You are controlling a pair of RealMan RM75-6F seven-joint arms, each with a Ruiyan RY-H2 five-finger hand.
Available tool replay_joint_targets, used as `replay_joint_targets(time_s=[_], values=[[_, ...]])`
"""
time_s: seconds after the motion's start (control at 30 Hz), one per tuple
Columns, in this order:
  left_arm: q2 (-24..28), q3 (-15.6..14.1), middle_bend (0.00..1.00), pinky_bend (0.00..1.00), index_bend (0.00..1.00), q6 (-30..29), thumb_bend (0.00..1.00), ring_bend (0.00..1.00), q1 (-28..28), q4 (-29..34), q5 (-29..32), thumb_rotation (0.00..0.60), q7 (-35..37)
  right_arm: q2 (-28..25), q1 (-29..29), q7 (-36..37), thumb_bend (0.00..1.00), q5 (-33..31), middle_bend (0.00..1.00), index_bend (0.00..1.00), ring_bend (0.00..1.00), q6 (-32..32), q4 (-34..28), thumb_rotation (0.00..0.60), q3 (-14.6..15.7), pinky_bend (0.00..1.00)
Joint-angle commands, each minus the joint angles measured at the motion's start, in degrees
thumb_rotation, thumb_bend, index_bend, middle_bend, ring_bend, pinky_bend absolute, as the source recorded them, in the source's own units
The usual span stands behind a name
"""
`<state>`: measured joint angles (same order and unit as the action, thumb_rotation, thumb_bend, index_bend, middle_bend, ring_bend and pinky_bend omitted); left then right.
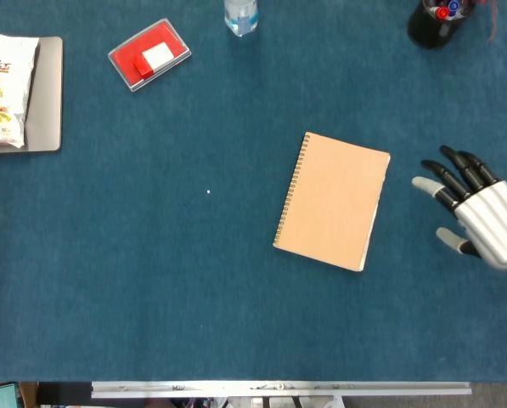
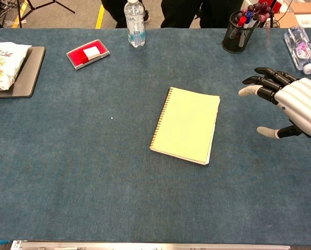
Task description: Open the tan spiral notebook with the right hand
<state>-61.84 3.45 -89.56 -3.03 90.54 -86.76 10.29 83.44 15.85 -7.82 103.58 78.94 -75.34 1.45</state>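
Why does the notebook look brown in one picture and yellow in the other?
The cameras show colour differently: in the head view the notebook looks tan on a deep blue table; in the chest view it looks pale yellow and washed out on a greyer table. Both views are sharp.
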Motion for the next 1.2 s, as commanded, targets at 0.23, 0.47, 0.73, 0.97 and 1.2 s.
replay_joint_targets(time_s=[0.23, 0.47, 0.73, 0.97, 1.2], values=[[0.1, 0.0, 0.38, 0.44, 0.52, -0.1, 0.08, 0.26, 0.1, 0.0, -0.2, 0.6, 0.2, 4.3, 1.6, 0.9, 0.1, -0.6, 0.18, 0.25, 0.04, -1.5, 5.6, 0.6, 0.6, 0.16], [0.2, 0.0, 0.38, 0.44, 0.52, 0.1, 0.08, 0.26, 0.0, 0.0, -0.1, 0.6, 0.4, 8.7, 3.1, 3.5, 0.07, 0.6, 0.18, 0.23, 0.04, -0.6, 11.5, 0.6, 1.0, 0.16], [0.5, 0.3, 0.38, 0.44, 0.52, -0.4, 0.08, 0.26, 0.3, 0.0, 0.2, 0.6, 1.0, 12.8, 4.6, 6.1, 0.04, 1.1, 0.18, 0.22, 0.04, 0.4, 16.6, 0.6, 1.4, 0.16], [0.6, 0.4, 0.38, 0.44, 0.52, -0.8, 0.08, 0.26, 0.5, 0.1, 0.3, 0.6, 1.4, 14.9, 5.5, 6.6, 0.04, 0.7, 0.18, 0.22, 0.04, -0.2, 18.3, 0.6, 1.8, 0.16], [0.8, 0.6, 0.38, 0.44, 0.52, -1.0, 0.08, 0.26, 0.6, 0.2, 0.3, 0.6, 1.6, 16.6, 6.5, 6.7, 0.04, -0.2, 0.18, 0.22, 0.04, -1.5, 19.7, 0.6, 1.9, 0.16]])
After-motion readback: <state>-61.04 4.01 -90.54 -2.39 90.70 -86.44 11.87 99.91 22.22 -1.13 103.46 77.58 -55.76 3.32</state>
